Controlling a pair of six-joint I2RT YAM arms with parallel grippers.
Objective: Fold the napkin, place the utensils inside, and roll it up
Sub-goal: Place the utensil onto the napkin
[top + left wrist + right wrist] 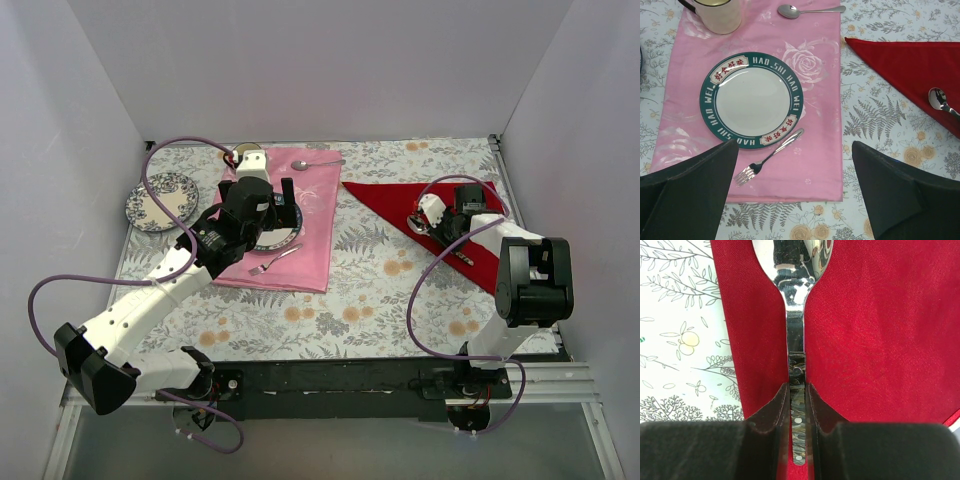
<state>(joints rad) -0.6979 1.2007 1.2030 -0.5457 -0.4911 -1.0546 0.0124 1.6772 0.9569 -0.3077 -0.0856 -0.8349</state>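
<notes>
The deep red napkin (385, 198) (905, 62) (880, 335) lies folded into a triangle on the right of the table. Over it, my right gripper (441, 236) (798, 388) is shut on the dark patterned handle of the spoon (419, 226) (796, 275). The spoon's silver bowl (938, 98) points away from the fingers and sits low over the cloth. My left gripper (262, 205) (795, 150) hangs open above the pink cloth, holding nothing.
A pale pink cloth (315, 215) (815, 125) carries a green-rimmed plate (752, 100), an all-silver fork (767, 160), a plain spoon (805, 10) and a cream mug (717, 15). A patterned plate (160, 200) sits at the far left. White walls enclose the table.
</notes>
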